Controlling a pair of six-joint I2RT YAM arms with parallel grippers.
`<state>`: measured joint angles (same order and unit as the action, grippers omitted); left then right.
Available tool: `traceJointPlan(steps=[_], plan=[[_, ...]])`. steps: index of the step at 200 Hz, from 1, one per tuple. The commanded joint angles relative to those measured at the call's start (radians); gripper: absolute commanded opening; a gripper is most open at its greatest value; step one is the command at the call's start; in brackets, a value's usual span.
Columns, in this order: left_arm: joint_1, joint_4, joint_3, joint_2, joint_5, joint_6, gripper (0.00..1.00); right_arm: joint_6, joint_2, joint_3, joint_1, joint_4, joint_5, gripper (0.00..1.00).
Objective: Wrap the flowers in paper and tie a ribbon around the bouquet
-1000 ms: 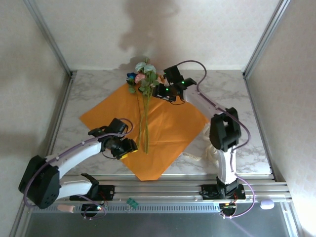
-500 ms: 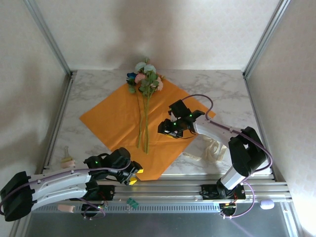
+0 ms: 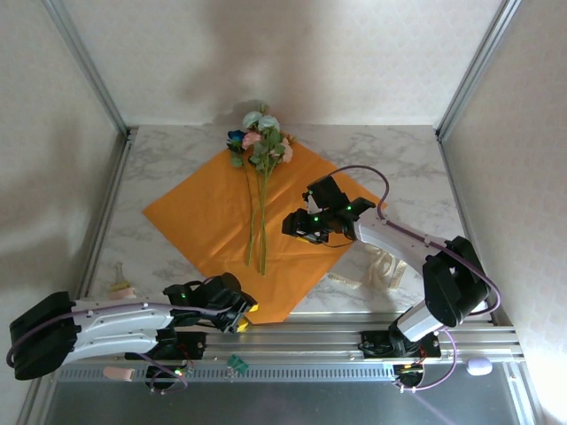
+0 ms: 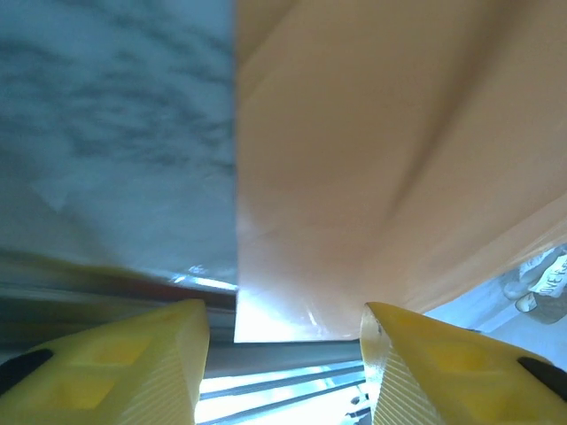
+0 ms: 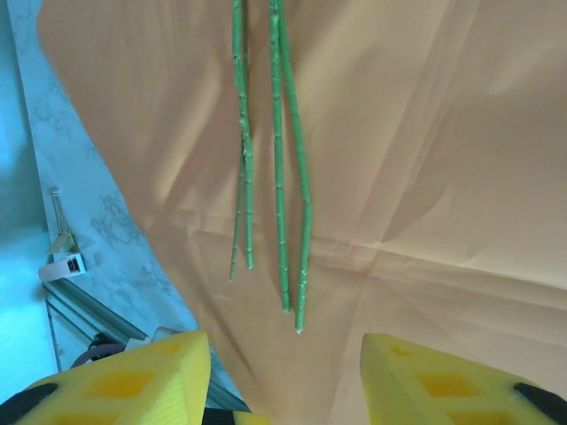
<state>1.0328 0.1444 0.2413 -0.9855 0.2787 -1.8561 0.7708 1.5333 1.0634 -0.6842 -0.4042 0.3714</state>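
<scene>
Near edge: the left claw, jaws apart, sits at the near corner of the orange paper, that corner lying between its fingers past the marble, over the metal rail. The cream ribbon lies bunched on the counter just right of the sheet. Mid-field: the right claw, also open and empty, hovers over the paper beside the stem ends. The flowers lie on the sheet, blooms at its far corner.
</scene>
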Motion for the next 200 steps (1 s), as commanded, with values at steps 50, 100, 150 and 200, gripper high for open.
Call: traceJointPlan(steps=[50,100,150,200], plan=[[0.019,-0.027,0.068,-0.058,-0.105,0.064,0.18,-0.020,-0.045,-0.005,0.003,-0.031,0.017,0.49],[0.015,0.059,0.149,-0.056,-0.124,0.097,0.00,-0.048,-0.071,-0.005,0.003,-0.072,-0.004,0.48],[-0.012,0.156,0.267,-0.034,-0.157,0.103,0.00,-0.122,-0.133,-0.034,0.003,-0.157,-0.029,0.48],[-0.113,0.175,0.297,0.025,-0.125,0.120,0.00,-0.165,-0.246,-0.168,0.003,-0.189,0.006,0.51]])
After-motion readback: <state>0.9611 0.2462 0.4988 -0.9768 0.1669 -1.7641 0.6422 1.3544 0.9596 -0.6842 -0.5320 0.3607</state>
